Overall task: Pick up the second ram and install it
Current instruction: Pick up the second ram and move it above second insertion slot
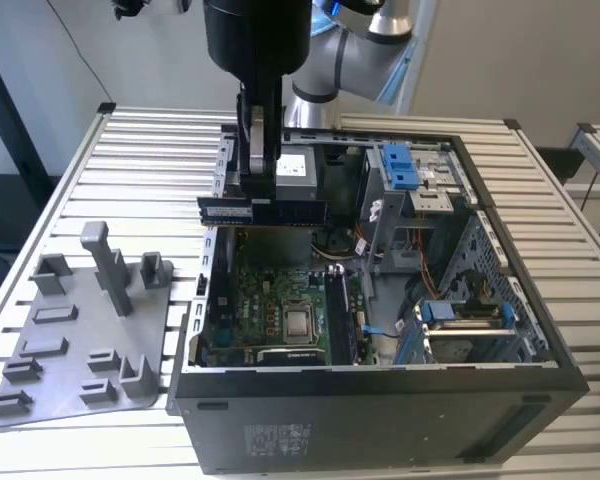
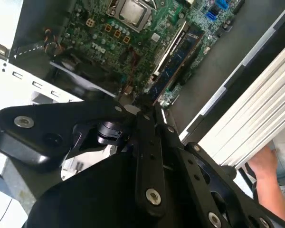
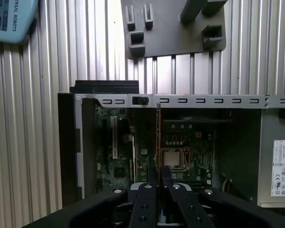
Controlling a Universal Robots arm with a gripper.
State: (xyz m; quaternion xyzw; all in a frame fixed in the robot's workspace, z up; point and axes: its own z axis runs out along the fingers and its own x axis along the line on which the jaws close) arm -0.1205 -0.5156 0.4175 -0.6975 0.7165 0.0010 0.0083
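1. second ram [image 1: 305,212]: dark board, row of black chips.
2. motherboard [image 1: 265,295]: green; processor [image 1: 298,322] silver.
3. case [image 1: 380,420]: black; drive clips [image 1: 398,165] blue.
4. holder plate [image 1: 70,345]: plain grey.
5. table [image 1: 150,150]: pale silver, ribbed stripes.

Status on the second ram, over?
Gripper shut on the second ram, stick level above the open case. Not yet seated. Nothing seen between it and the motherboard.

One open computer case [image 1: 380,420], one motherboard [image 1: 250,300], one processor [image 1: 298,322], two ram sticks [image 1: 300,211], one gripper [image 1: 262,193], one grey fixture plate [image 1: 75,335], one person's hand [image 2: 266,166], one teach pendant [image 3: 9,19]
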